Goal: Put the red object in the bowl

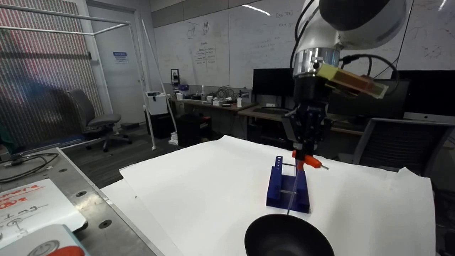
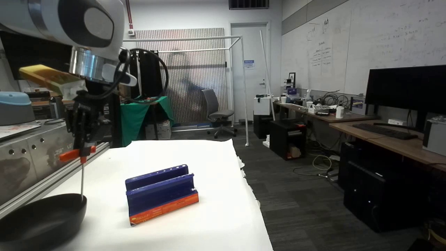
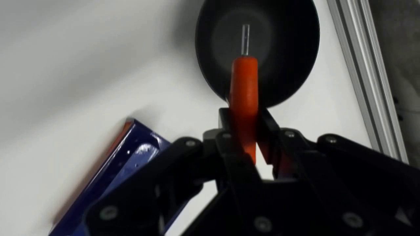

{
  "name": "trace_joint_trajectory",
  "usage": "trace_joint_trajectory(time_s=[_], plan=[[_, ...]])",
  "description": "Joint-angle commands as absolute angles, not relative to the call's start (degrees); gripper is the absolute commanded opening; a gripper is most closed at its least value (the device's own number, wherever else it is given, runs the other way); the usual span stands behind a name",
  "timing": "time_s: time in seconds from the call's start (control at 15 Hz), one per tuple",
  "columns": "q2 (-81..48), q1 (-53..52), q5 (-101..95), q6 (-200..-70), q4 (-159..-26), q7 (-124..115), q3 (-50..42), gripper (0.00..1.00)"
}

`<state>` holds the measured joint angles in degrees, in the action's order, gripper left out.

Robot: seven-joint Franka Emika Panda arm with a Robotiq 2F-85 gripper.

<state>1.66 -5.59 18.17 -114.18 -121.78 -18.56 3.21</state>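
Gripper (image 3: 244,122) closed firmly on orange T-handle hex key (image 2: 70,155), held up nr rim of black bowl (image 3: 288,55). Handle's long axis approx. horiz., short-tip end slightly low, pointing out over bowl; long shaft approx. vert., pointing down, lower end at rim, can't tell if touching.

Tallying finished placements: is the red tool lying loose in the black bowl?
No: in the wrist view, the gripper is closed on the red tool, so it is not loose in the black bowl.
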Motion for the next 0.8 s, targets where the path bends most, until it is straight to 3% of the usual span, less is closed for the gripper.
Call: trace_joint_trajectory(time_s=[0.0,0.33,0.73], plan=[[0.4,-4.2,26.0,-108.3,-123.1,-7.8,2.5,0.15],[-5.3,-2.6,32.2,-96.7,-121.7,1.2,2.2,0.16],[-8.7,-2.9,31.8,-101.2,-123.5,4.7,3.2,0.18]])
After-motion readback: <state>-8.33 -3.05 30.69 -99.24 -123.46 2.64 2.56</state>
